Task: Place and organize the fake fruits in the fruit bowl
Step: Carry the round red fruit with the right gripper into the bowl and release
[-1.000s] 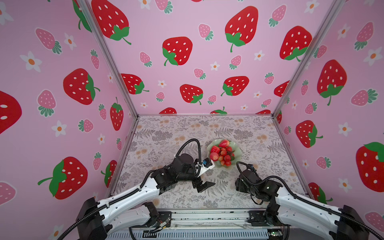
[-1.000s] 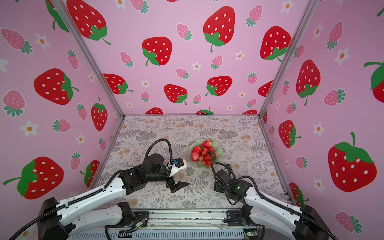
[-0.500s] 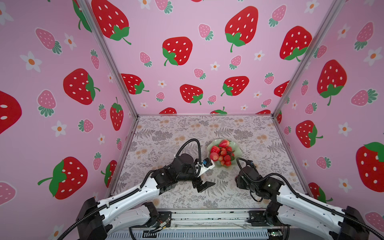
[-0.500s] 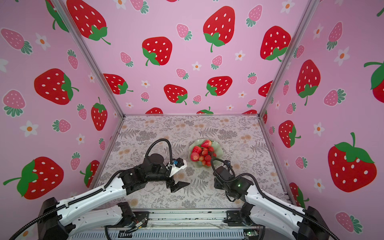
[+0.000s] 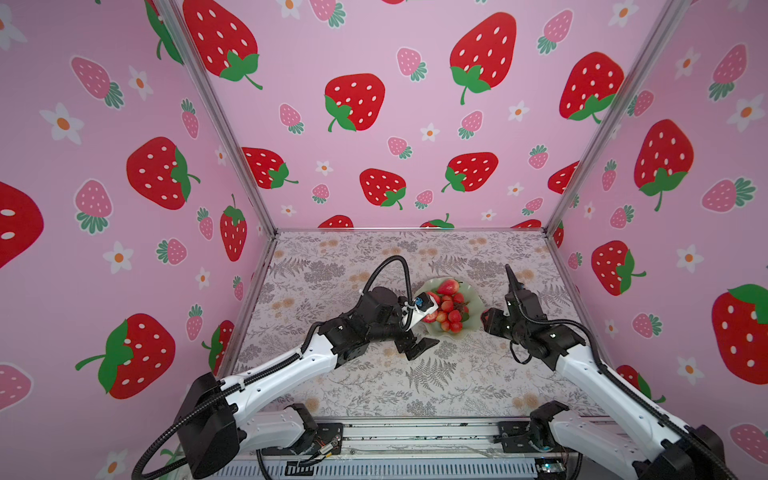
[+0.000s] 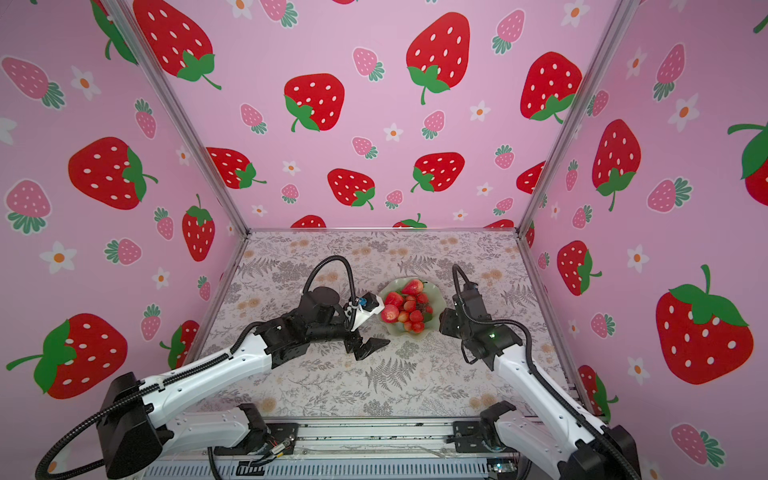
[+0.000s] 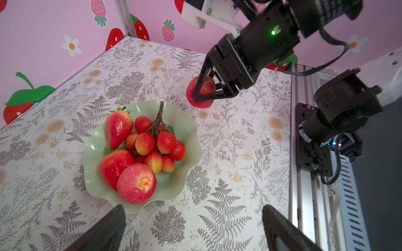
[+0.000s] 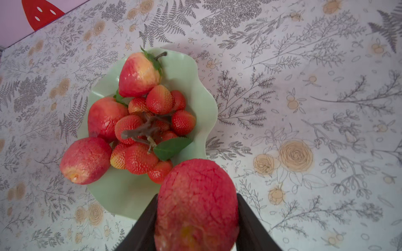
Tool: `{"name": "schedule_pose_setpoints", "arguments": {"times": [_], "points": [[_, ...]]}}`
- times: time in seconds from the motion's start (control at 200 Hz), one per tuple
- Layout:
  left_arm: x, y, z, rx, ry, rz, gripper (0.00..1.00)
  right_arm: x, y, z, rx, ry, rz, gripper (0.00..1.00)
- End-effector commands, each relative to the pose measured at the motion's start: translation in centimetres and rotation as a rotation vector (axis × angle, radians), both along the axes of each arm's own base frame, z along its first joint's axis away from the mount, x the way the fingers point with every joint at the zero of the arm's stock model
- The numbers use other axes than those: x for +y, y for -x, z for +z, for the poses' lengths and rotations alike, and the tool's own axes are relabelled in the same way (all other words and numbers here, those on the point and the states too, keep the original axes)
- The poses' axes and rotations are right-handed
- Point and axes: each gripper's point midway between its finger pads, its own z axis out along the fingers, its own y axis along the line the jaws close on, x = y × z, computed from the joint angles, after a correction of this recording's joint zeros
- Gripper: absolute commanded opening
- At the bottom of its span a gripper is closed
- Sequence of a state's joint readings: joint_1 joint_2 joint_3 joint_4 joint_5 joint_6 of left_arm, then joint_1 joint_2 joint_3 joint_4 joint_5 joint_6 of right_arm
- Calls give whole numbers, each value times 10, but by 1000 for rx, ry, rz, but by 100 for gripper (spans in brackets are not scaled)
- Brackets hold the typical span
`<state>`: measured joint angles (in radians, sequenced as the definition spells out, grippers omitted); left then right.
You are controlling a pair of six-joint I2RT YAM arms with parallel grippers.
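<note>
Right gripper (image 8: 196,201) clamps a red fruit (image 8: 193,180) beside the bowl (image 8: 191,71), long axis along its fingers (image 8: 143,228). Left gripper (image 7: 192,217) has jaws wide apart.

Fruit bowl (image 7: 174,187): smooth, glossy; plastic or glaze, can't tell. Gripped fruit (image 8: 195,178) and round fruit in bowl (image 7: 136,183): matt, crackled, grainy skin. Berry bunch (image 7: 144,143): pimpled, slight sheen. Its stem (image 8: 141,131): rough, woody look. Big strawberry (image 7: 118,128): glossy, faintly dimpled. Worktop (image 7: 239,141): matt printed floral sheet. Walls (image 5: 353,37): matt print. Rail (image 7: 304,206): bare aluminium extrusion. Right claw (image 8: 196,196), left claw (image 7: 192,207): black matt plastic. Arm shells (image 5: 286,372): white semi-gloss plastic.
</note>
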<state>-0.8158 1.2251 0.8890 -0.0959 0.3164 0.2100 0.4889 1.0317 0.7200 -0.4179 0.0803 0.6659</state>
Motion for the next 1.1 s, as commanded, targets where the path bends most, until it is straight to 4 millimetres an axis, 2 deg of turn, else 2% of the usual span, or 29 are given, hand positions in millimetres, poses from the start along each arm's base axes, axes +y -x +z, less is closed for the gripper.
{"name": "schedule_pose_setpoints", "arguments": {"times": [0.0,0.155,0.365,0.6,0.855,0.885,1.096], "points": [[1,-17,19,-52,28,33,99,11,-26,12,-47,10,100,45],[5,-22,20,-43,44,48,99,14,-52,8,-58,3,120,45],[8,-26,18,-36,44,61,99,28,-68,-9,-28,-15,162,45],[7,-26,15,-27,42,58,99,32,-73,-24,-7,-11,175,46],[7,-26,16,-25,47,57,99,34,-73,-34,13,-10,191,51],[7,-25,16,-25,47,56,99,34,-73,-34,12,-9,191,56],[7,-24,17,-25,49,55,99,32,-73,-33,7,1,183,64]]}}
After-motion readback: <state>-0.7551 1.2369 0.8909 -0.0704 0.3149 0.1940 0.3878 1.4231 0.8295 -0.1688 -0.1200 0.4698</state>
